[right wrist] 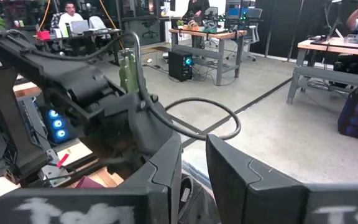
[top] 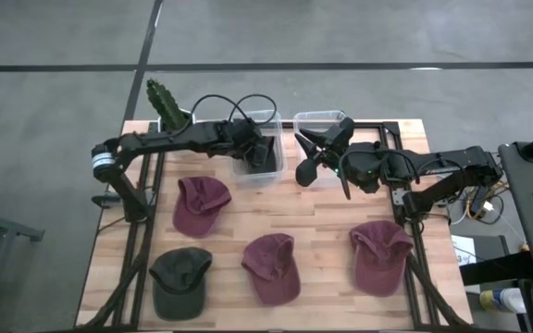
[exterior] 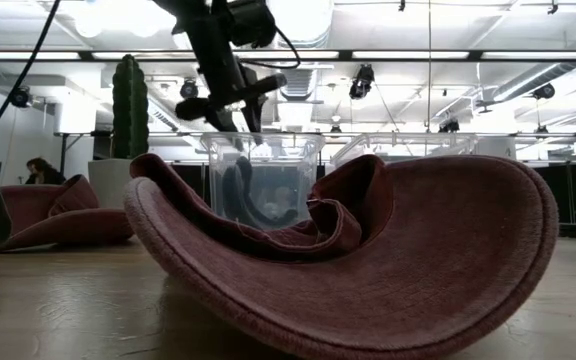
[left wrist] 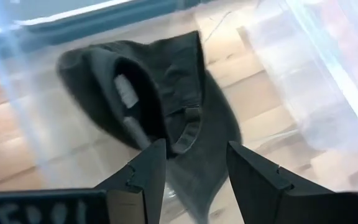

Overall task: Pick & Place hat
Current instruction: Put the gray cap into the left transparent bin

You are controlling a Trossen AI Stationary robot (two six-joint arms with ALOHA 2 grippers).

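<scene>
My left gripper (left wrist: 191, 171) hangs over the left clear bin (top: 255, 148), fingers parted and empty, with the dark hat (left wrist: 160, 106) lying loose on the bin floor just beyond them, while my right gripper (top: 320, 153), farther off, hovers narrowed by the other bin (top: 315, 120).

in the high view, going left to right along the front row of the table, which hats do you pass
dark green hat → middle maroon hat → right maroon hat
</scene>
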